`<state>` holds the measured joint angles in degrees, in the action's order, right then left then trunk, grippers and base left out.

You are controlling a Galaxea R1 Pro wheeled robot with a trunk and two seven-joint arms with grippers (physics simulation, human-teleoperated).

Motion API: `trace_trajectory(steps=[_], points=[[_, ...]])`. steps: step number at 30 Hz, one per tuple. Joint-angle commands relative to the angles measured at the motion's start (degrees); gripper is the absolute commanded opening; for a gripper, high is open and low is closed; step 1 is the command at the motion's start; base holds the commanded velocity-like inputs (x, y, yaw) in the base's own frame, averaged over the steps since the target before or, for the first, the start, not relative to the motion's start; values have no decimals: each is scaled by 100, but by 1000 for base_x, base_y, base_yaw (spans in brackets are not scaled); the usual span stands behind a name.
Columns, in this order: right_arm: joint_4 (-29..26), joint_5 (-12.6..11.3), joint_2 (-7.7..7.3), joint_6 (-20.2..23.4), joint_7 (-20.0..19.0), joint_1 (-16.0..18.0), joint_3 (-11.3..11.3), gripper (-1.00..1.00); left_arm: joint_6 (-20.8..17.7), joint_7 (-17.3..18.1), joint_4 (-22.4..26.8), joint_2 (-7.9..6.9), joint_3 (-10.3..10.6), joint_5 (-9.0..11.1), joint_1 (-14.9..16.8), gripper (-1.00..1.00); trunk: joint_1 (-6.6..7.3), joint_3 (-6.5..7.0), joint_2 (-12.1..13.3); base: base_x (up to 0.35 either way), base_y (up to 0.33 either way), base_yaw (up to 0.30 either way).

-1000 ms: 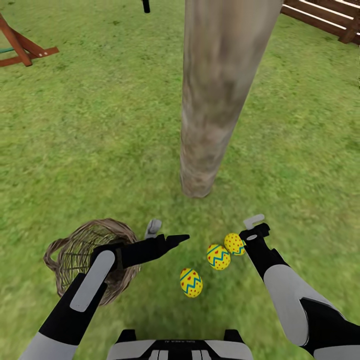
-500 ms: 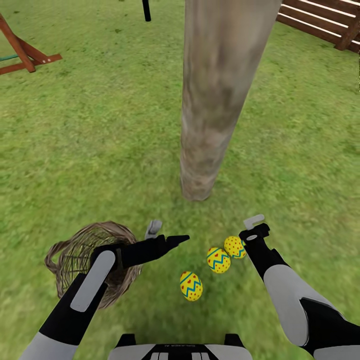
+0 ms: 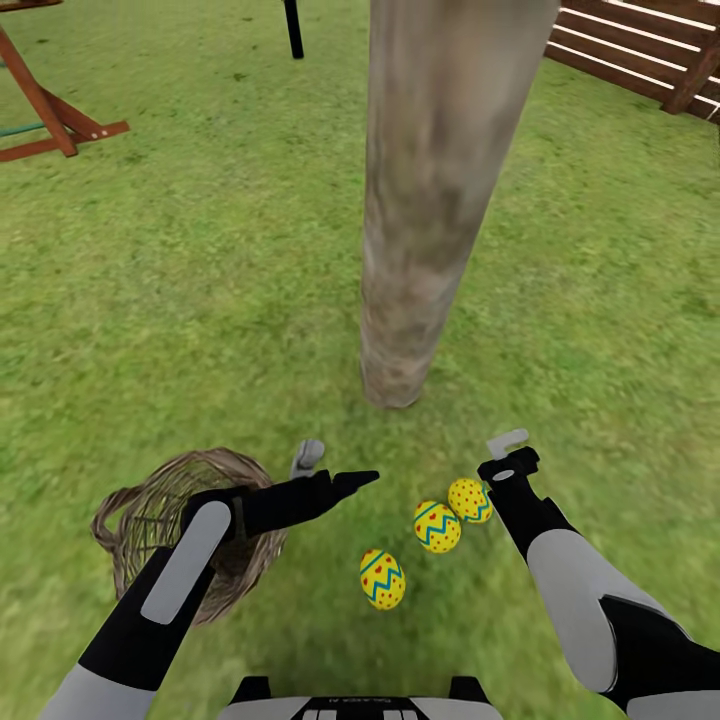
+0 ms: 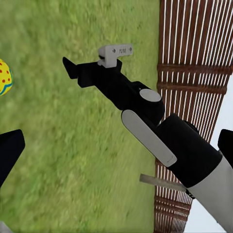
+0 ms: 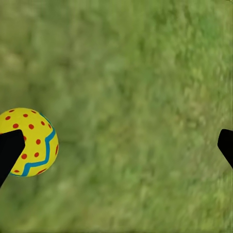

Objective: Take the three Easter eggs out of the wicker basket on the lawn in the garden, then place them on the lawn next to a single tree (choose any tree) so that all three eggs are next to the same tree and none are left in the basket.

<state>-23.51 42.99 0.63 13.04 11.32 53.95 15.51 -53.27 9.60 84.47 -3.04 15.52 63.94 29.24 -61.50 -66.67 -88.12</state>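
Nothing moved: three Easter eggs [image 3: 437, 526] beside tree [image 3: 420, 250].

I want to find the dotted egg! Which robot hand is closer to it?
The right gripper. It sits just beside the dotted egg, almost touching. The left gripper hangs farther off, on the egg's other side, nearer the basket.
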Motion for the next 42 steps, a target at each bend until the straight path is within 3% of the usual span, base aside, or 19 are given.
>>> trace_trajectory(steps=[1, 20, 22, 27, 29, 42], points=[[-5, 43, 7, 23, 2, 2, 24, 100, -8, 42, 0, -3, 2, -39, 3, 100, 0, 7, -1, 0, 0, 0], [44, 38, 31, 23, 2, 2, 22, 100, -8, 42, -9, -12, 2, -47, 3, 100, 0, 183, -1, 0, 0, 0], [54, 47, 38, 23, -12, 2, 22, 100, -8, 37, -9, -12, 3, -88, 3, 100, 0, 201, -1, 0, 0, 0], [149, 60, 85, 20, -24, 2, 22, 100, -1, 40, -12, -5, 4, -466, 3, 100, 0, 247, -1, 0, 0, 0], [158, 61, 92, 16, -24, 1, 22, 100, 1, 41, -21, -5, 4, -528, 3, 100, 0, 266, -1, 0, 0, 0], [161, 69, 95, 14, -25, -99, 22, 100, 7, 33, -175, -86, -23, -570, 3, 100, 0, 386, -1, 0, 0, 0]])
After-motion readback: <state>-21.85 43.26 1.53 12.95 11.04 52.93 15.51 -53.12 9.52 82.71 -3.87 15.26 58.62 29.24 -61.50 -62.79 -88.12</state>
